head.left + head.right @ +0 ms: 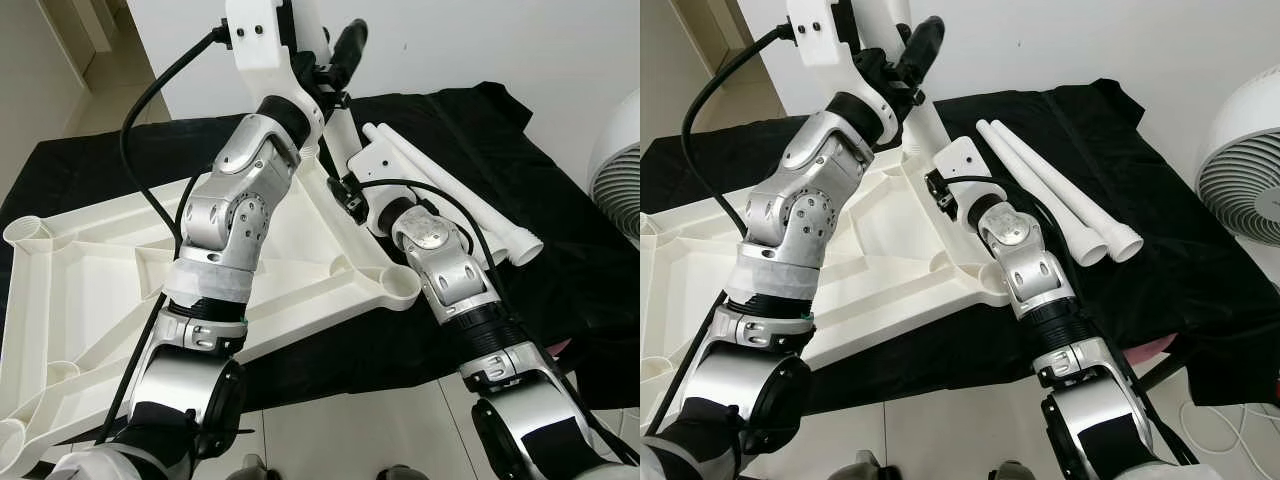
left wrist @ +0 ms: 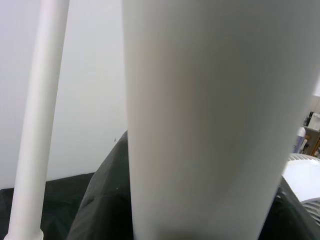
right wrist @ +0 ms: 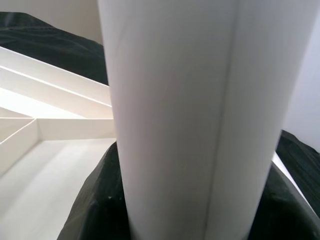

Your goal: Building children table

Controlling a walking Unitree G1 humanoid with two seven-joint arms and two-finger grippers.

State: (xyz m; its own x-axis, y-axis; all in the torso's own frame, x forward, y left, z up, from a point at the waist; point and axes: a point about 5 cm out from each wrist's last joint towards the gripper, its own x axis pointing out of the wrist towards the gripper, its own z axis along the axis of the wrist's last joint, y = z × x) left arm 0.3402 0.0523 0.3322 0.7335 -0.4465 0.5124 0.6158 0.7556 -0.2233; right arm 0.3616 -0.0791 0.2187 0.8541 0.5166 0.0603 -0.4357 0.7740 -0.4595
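The white table top [image 1: 100, 260] lies upside down on a black cloth [image 1: 560, 270]. A white table leg [image 1: 927, 125] stands upright at its far corner. My left gripper [image 1: 340, 60] is shut on the leg high up, one black finger showing beside it. My right gripper [image 1: 940, 190] is lower, near the leg's base, closed against it. The leg [image 2: 210, 120] looms close in the left wrist view and the leg [image 3: 190, 120] does the same in the right wrist view. The leg's foot and its socket are hidden behind my arms.
Two loose white legs [image 1: 1060, 195] lie side by side on the cloth to the right. A white fan [image 1: 1245, 165] stands at the far right. A corner socket [image 1: 400, 285] of the table top sits beside my right forearm. A thin white tube [image 2: 35, 120] shows against the wall in the left wrist view.
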